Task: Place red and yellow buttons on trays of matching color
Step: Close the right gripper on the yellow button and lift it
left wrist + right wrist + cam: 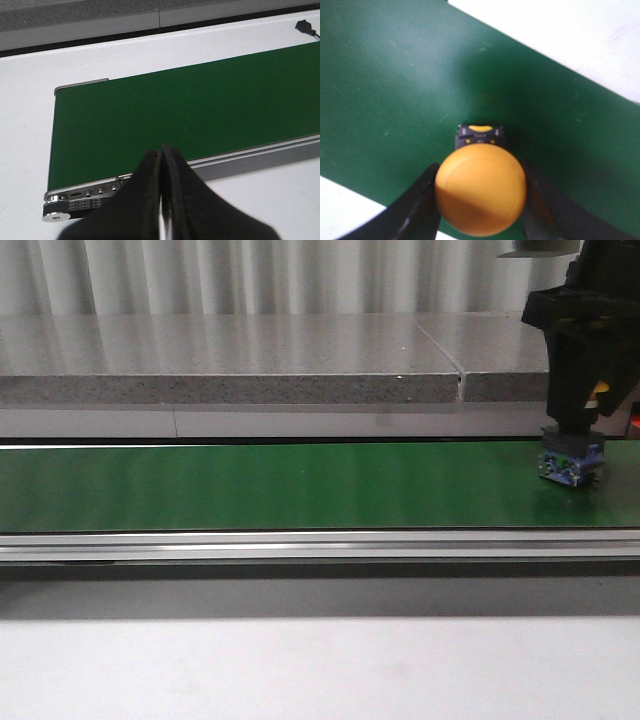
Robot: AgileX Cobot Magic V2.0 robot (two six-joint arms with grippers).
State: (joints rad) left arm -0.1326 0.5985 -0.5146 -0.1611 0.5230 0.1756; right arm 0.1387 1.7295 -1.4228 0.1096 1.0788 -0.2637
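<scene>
One yellow button (480,189) on the green belt (280,485) — right tool (480,200) clamps it; left tool (161,200) closed, empty.

Lab/factory test cell: green conveyor belt (280,485), alu frame.

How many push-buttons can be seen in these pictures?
1. A yellow button sits on the green belt at its right end, between the fingers of the right claw. No other button shows; some may lie outside the views.
</scene>
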